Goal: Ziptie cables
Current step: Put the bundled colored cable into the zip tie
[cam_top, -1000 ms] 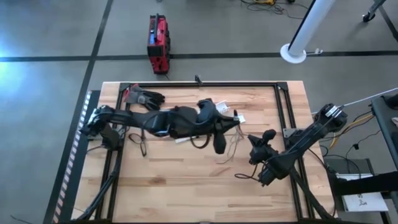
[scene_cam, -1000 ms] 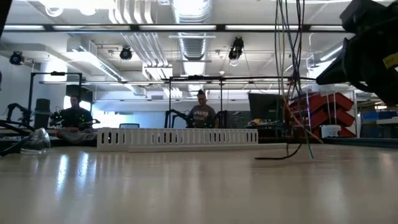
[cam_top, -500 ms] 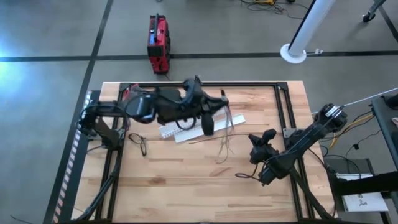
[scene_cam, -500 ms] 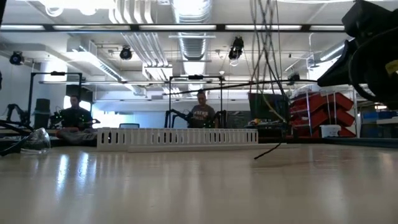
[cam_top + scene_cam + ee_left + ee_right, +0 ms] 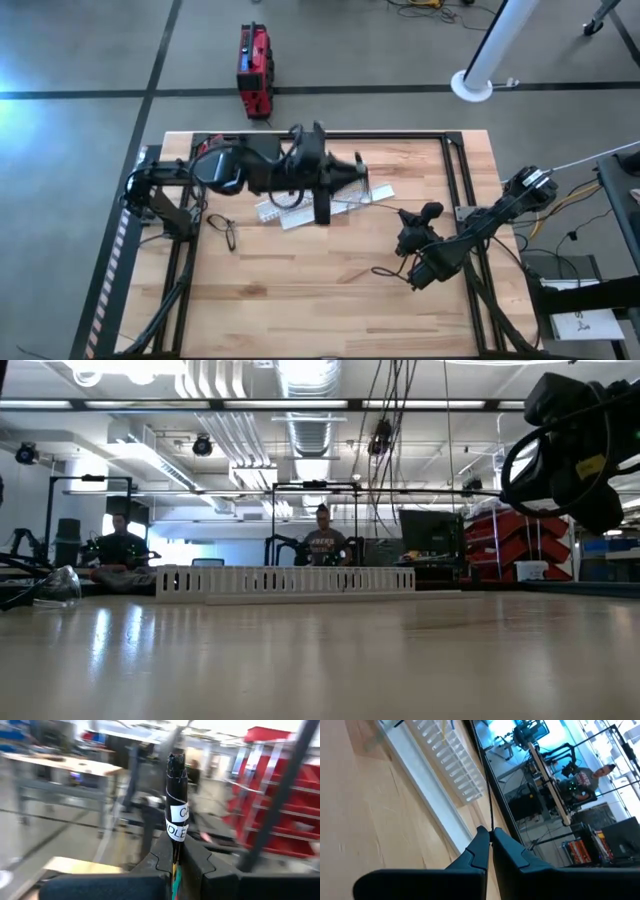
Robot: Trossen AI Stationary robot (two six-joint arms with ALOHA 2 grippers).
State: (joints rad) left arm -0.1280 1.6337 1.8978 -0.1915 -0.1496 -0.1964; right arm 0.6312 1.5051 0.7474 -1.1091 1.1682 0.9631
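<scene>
The cables (image 5: 385, 420) are a bunch of thin wires hanging from above, their lower ends clear of the table. Their end (image 5: 176, 785), wrapped in black tape with a white label, sticks out past my left gripper (image 5: 176, 851), which is shut on them. That gripper (image 5: 322, 210) hovers over the white slotted channel (image 5: 345, 207) at the table's far middle. My right gripper (image 5: 412, 277) sits low at the right, shut on a thin dark strand (image 5: 487, 795). The channel (image 5: 285, 582) lies flat on the table. My left gripper pinches the cable bunch between its two fingers just below the white label (image 5: 176, 832). The taped end stands out beyond the fingertips and coloured wires (image 5: 174, 880) run back between the fingers. The bunch is lifted clear of the table. My right gripper pinches the thin dark strand (image 5: 491, 831) between its shut fingertips. The strand runs on from the tips along the channel's side toward the table's far edge. A short curl of it (image 5: 380, 270) lies on the wood left of the gripper.
A small dark loop (image 5: 226, 234) lies on the wood at the left. A clear crumpled thing (image 5: 55, 585) sits at the table's edge. A red case (image 5: 253, 70) stands on the floor beyond the table. People sit at desks in the room behind.
My left gripper has carried the cables up and toward the table's far left, from the middle to over the channel. Their lower ends, which trailed on the wood, now hang clear. My right gripper has shifted slightly toward the left.
</scene>
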